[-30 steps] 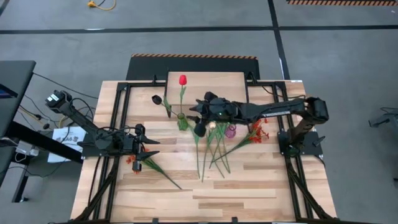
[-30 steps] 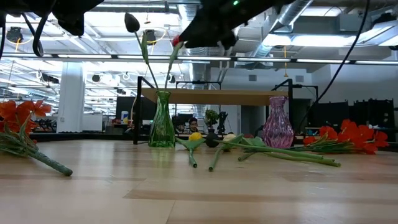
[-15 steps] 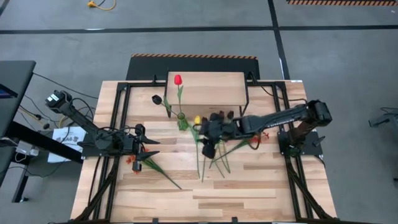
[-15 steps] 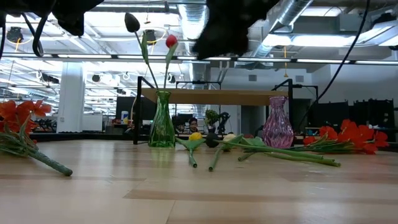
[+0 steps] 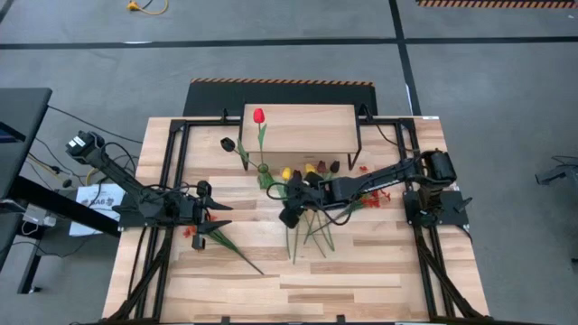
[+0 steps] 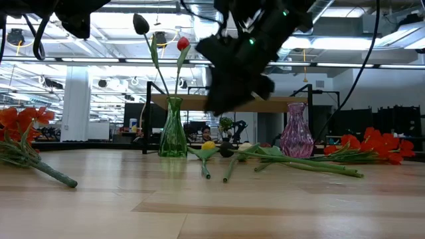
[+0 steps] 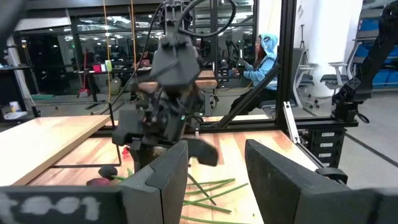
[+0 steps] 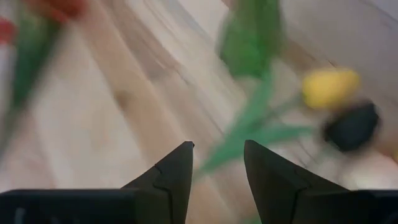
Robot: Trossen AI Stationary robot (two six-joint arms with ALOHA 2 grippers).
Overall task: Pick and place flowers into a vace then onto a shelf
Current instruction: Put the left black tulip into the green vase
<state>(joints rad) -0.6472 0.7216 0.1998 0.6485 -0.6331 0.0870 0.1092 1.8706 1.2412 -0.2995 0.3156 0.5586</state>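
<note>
**Right gripper open above the loose flowers**

Your loose flowers [image 5: 307, 230] lie mid-table in a fan of stems, with yellow, cream and dark heads just in front of the shelf [image 5: 298, 128]. A red tulip [image 5: 258, 116] and a black one already stand in the green vase [image 6: 172, 129] beside the shelf; the pink vase [image 6: 295, 131] holds nothing. Your right gripper [image 5: 291, 217] hangs over the stems, fingers [image 8: 177, 171] parted and holding nothing. Your left gripper [image 5: 209, 217] waits at the table's left side, fingers apart and empty, above the red-orange spray [image 6: 23, 133].
</note>
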